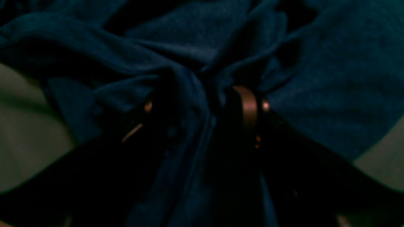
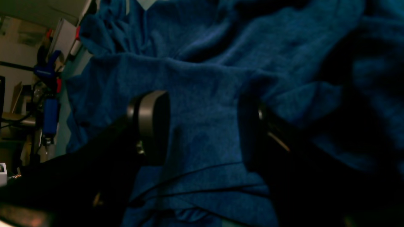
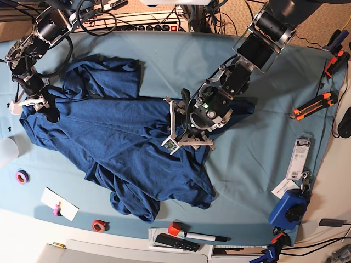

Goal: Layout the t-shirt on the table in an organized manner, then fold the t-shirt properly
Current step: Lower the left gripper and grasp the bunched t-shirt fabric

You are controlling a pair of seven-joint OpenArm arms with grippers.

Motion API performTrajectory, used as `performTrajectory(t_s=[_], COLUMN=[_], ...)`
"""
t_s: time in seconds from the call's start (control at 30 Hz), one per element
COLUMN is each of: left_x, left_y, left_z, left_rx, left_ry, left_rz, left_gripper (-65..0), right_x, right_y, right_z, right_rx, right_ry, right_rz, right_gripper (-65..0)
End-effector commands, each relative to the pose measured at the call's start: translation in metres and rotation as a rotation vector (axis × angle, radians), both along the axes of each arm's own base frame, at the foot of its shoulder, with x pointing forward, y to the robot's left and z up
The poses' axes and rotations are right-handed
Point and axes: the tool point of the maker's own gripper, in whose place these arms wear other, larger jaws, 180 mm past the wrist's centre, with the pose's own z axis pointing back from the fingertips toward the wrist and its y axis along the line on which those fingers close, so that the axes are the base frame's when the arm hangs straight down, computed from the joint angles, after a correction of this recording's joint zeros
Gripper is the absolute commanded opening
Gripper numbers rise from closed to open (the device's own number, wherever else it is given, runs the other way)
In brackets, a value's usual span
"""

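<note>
Left wrist view: the left pincer (image 1: 205, 107) is pressed down into the t-shirt (image 1: 331, 78), a bunched ridge of dark cloth rising between its two fingers (image 1: 249, 107); the picture is dim and blurred, so it seems to be gathering the fabric, but whether it has closed on it I cannot tell. Pale desk (image 1: 22, 132) shows at both lower sides.

Right wrist view: the right pincer (image 2: 205, 126) stands wide, its fingers (image 2: 151, 119) apart over flat blue knit, nothing clamped between them.

Base view: the left arm reaches down from the far right to the shirt's middle, right side; the right arm bends low at the shirt's left edge. The t-shirt lies crumpled and spread across the desk's centre-left. Around it: an orange cutter (image 3: 312, 106), a blue clamp (image 3: 289, 210), a red tape roll (image 3: 99, 225), a black marker (image 3: 200, 236)
</note>
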Motion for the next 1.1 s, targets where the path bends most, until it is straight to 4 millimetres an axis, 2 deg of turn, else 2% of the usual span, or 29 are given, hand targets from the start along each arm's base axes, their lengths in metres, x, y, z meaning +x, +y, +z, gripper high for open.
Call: performTrajectory(t_s=[0.0, 0.27, 0.47, 0.7, 0.9, 0.93, 1.07], left_x=[0.015, 0.019, 0.030, 0.033, 0.034, 0.033, 0.029], left_y=[-0.001, 0.013, 0.028, 0.034, 0.040, 0.039, 0.034], left_z=[0.018, 0.016, 0.020, 0.020, 0.020, 0.020, 0.021], left_rx=[-0.007, 0.033, 0.065, 0.083, 0.091, 0.086, 0.046], left_ry=[-0.061, -0.074, -0.094, -0.103, -0.083, -0.067, -0.038], left_rz=[0.004, 0.011, 0.029, 0.034, 0.019, 0.008, -0.011], left_gripper=[-37.0, -37.0, -37.0, -37.0, -37.0, -37.0, -37.0], right_x=[0.007, 0.007, 0.007, 0.007, 0.002, 0.001, -0.002], right_y=[-0.011, -0.011, -0.011, -0.011, -0.016, -0.018, -0.025], right_z=[0.019, 0.019, 0.019, 0.018, 0.008, 0.006, -0.001], right_rx=[-0.035, -0.035, -0.035, -0.038, -0.085, -0.102, -0.154], right_ry=[-0.057, -0.057, -0.056, -0.051, 0.004, 0.018, 0.061], right_rz=[-0.009, -0.009, -0.008, -0.007, -0.012, -0.016, -0.027], right_gripper=[-31.5, -31.5, -31.5, -31.5, -31.6, -33.3, -48.1])
